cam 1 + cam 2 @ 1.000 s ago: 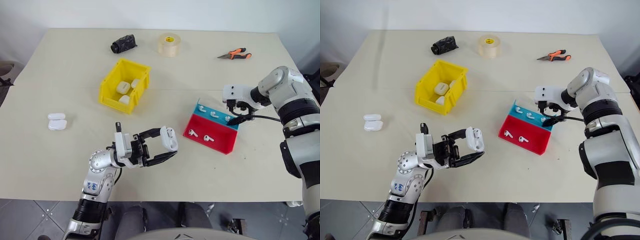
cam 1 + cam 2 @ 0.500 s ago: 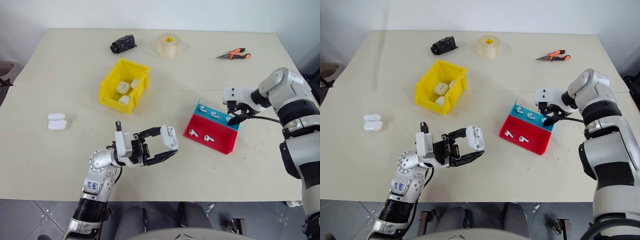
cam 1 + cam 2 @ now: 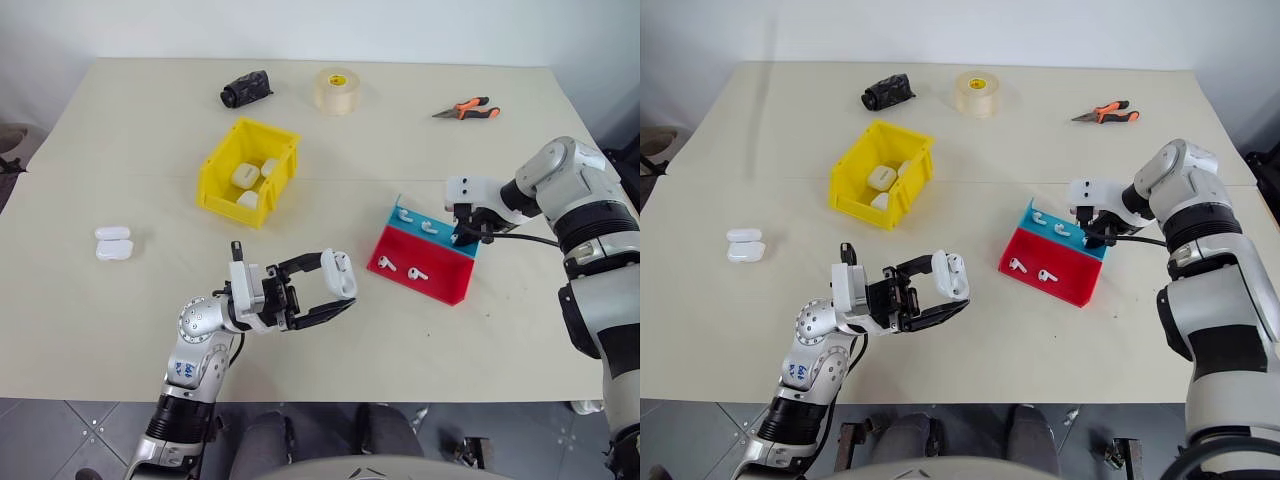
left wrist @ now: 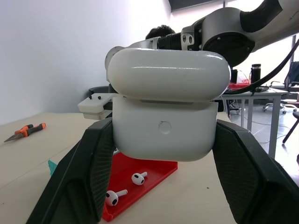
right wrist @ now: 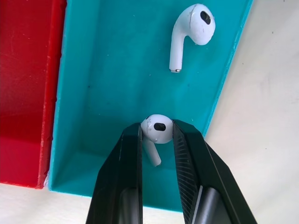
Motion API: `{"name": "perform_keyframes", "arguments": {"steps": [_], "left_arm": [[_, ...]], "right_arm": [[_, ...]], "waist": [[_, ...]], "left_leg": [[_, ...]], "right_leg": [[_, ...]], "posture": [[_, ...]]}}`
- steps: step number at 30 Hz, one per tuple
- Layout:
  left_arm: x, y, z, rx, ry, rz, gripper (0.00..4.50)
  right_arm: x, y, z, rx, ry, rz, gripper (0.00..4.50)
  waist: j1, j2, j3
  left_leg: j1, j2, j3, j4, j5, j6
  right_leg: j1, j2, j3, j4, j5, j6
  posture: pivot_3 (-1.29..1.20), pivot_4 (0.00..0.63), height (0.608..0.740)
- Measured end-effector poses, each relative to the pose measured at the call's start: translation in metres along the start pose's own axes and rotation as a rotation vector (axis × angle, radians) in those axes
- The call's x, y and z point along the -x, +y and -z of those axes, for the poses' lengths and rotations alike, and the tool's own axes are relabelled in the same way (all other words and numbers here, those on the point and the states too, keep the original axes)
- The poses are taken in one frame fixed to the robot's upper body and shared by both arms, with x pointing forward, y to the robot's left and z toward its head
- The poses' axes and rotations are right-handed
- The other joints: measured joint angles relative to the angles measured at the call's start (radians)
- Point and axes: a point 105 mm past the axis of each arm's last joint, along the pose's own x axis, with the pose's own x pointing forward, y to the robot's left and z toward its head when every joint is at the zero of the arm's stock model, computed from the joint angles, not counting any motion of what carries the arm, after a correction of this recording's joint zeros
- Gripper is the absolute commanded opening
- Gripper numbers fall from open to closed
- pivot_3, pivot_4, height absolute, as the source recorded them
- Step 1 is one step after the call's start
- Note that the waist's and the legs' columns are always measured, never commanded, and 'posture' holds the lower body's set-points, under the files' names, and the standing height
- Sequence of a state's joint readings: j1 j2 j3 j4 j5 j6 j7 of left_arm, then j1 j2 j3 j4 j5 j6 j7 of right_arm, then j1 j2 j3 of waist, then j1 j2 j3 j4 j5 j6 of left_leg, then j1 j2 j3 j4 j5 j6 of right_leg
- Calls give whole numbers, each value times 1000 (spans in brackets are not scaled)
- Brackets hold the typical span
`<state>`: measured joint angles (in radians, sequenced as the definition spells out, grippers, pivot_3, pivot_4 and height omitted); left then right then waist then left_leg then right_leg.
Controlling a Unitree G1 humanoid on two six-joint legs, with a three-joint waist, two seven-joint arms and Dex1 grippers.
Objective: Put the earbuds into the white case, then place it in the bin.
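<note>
From the head camera, the right gripper [image 3: 463, 236] hid the earbud it reached for at the teal tray [image 3: 405, 222]; its fingers were too small to read there. The left gripper [image 3: 333, 287] held a white case [image 3: 338, 274] above the table [image 3: 120, 160]. The yellow bin [image 3: 222, 175] sat well apart, three cases inside.

In the left wrist view, the case [image 4: 164, 109], lid ajar, was clamped between both fingers [image 4: 88, 172], blocking part of the right arm behind it. Two earbuds [image 4: 138, 178] lay in the red tray [image 4: 156, 169].

In the right wrist view, the right fingers [image 5: 126, 172] were pinched on one earbud [image 5: 155, 130] over the teal tray's floor; another [image 5: 190, 31] lay loose beyond.
</note>
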<state>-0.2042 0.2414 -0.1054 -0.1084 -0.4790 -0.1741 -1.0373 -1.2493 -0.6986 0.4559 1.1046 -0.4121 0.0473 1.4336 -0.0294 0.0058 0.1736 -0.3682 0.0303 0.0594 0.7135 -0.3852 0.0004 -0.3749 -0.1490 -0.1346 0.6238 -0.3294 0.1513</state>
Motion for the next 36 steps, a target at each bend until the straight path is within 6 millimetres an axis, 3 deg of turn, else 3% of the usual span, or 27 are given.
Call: {"name": "perform_keyframes", "arguments": {"steps": [12, 16, 18, 21, 24, 26, 28, 32, 36], "left_arm": [[0, 0, 0, 0, 0, 1, 2783], [-1, 1, -2, -10, 0, 11, 2783], [-1, 5, -5, -26, -3, 18, 2783], [-2, 7, -7, -34, -5, 22, 2783], [-5, 13, -10, -35, -29, 26, 2783], [-7, 19, -13, -31, -52, 22, 2783], [-8, 22, -16, -32, -64, 26, 2783], [-8, 26, -15, 0, -74, 35, 2783], [-11, 29, -19, 34, -81, 57, 2783]], "right_arm": [[1, -2, -5, -38, -83, 33, 549], [14, -1, -29, -26, -295, 42, 549], [26, 6, -46, 11, -459, 33, 549], [31, 17, -55, 14, -604, 20, 549], [32, 42, -61, -19, -828, -20, 549], [29, 73, -74, -67, -1059, -84, 549], [23, 93, -84, -131, -1163, -145, 549], [55, 121, -113, -222, -1512, -145, 549], [64, 147, -128, -310, -1624, -230, 549]], "waist": [[-1, 0, 0], [0, 4, 2], [5, 4, 2], [9, 4, 2], [23, 3, 2], [28, 3, 2], [28, 4, 3], [28, 4, 3], [32, 4, 3]], "left_leg": [[0, 0, 1, 0, 0, 0], [-1, 0, 1, -2, 0, 0], [-2, 0, -1, -1, 0, 0], [-2, -1, -1, -1, 0, 0], [-2, 0, -2, 0, 0, 0], [-2, -1, -3, 0, 0, 0], [-2, -2, -1, 0, 0, 0], [-1, -1, -3, 0, 0, 0], [-1, -2, -4, 0, 0, 0]], "right_leg": [[-1, 0, 0, 0, 0, 0], [-2, 0, 0, 0, 0, 0], [-2, 0, -1, 0, 0, 0], [-1, -1, -1, 0, 0, 0], [-1, 0, -2, 0, 0, 0], [-1, 0, -2, 0, 0, 0], [-1, -1, 0, 0, 0, 0], [-1, 0, -1, 2, 0, 0], [-1, 0, -1, 2, 0, 0]], "posture": [[0, 150, 740], [0, 150, 740], [0, 150, 740], [0, 150, 740], [0, 150, 740], [0, 150, 740], [0, 150, 740], [0, 150, 740], [0, 150, 740]]}}
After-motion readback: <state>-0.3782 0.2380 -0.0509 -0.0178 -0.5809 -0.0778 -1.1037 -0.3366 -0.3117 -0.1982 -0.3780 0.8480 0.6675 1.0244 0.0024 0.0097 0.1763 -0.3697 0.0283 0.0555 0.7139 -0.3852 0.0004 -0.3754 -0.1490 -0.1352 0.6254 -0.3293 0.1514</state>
